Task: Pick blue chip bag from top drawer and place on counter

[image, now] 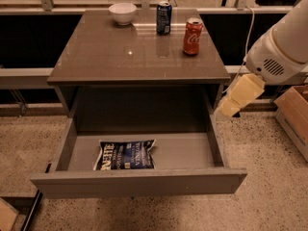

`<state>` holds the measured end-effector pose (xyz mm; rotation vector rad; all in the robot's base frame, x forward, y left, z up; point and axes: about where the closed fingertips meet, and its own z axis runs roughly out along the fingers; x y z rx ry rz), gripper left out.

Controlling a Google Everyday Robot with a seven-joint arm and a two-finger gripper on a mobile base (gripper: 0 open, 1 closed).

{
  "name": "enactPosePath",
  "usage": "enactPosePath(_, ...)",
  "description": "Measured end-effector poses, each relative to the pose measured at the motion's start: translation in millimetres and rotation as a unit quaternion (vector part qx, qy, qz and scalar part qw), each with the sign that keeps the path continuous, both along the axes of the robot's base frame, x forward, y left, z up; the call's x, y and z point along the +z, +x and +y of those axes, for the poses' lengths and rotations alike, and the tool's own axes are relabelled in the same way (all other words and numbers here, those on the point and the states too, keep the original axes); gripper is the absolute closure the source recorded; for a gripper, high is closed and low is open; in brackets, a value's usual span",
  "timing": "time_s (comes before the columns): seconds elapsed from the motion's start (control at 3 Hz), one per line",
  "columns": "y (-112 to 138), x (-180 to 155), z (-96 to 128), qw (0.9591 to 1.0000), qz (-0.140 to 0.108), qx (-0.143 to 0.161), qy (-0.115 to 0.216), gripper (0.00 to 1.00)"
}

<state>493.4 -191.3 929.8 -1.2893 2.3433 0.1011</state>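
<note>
Tool (231, 105) hangs right of drawer (139, 181), empty; opening: cannot tell. Risk: clipping tabletop (120, 57) edge while reaching in for flat bag (126, 155).

chip bag (125, 154) in top drawer (139, 181), left side | tool (231, 105) right of counter (120, 57)

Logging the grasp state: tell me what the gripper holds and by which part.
Nothing is held. The gripper hangs right of the open drawer, higher than the counter edge, apart from the chip bag, which lies flat on the drawer bottom.
</note>
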Motion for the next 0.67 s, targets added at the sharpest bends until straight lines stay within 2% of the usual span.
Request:
enactPosePath(0.33, 23, -22, 7, 0.9975, 0.017, -0.064, 0.024, 0.00)
enactPosePath(0.67, 44, -44, 11, 0.9903, 0.039, -0.121, 0.054, 0.00)
